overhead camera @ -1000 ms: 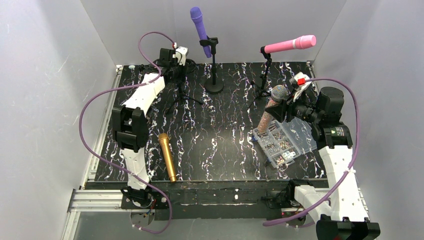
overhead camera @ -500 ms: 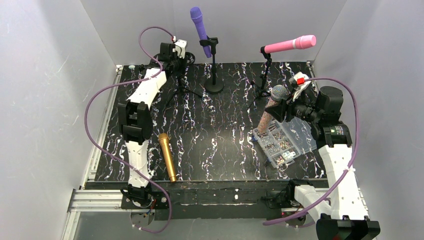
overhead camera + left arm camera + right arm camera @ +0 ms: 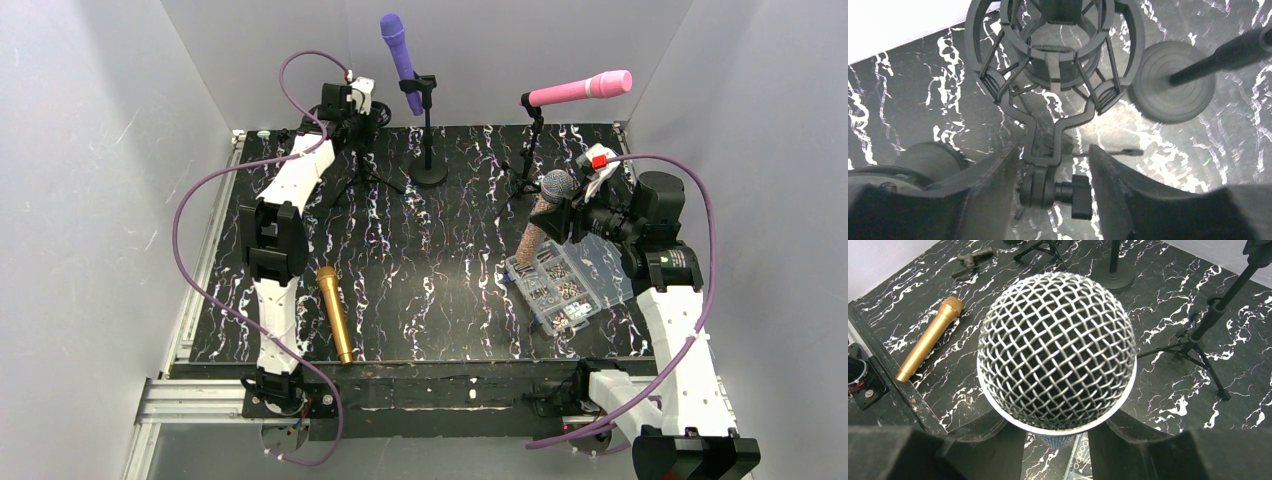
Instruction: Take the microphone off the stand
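Your right end effector (image 3: pixel 1057 436) is clamped on the mesh-headed microphone (image 3: pixel 1055 350), carrying it head-up and slightly tilted above the clear parts box (image 3: pixel 570 285) at the right of the counter (image 3: pixel 440 290), clear of every stand. That height, by the look of it, leaves room to swing it away without brushing the pink microphone (image 3: pixel 580 90) on its stand behind.

At the far left corner, your left end effector (image 3: pixel 1054 150) stands partly open, its jaws flanking the stem of the empty shock mount (image 3: pixel 1053 65) just above the clamp knob, probably to steady that stand. A gap shows on the left side; whether the right jaw touches the knob cannot be told.

A purple microphone (image 3: pixel 397 48) sits clipped upright at the back; a gold microphone (image 3: pixel 335 313) lies flat near the left arm.

The wire head hides the held microphone's handle and the grip itself in the wrist view, and the mount's legs are cut off.
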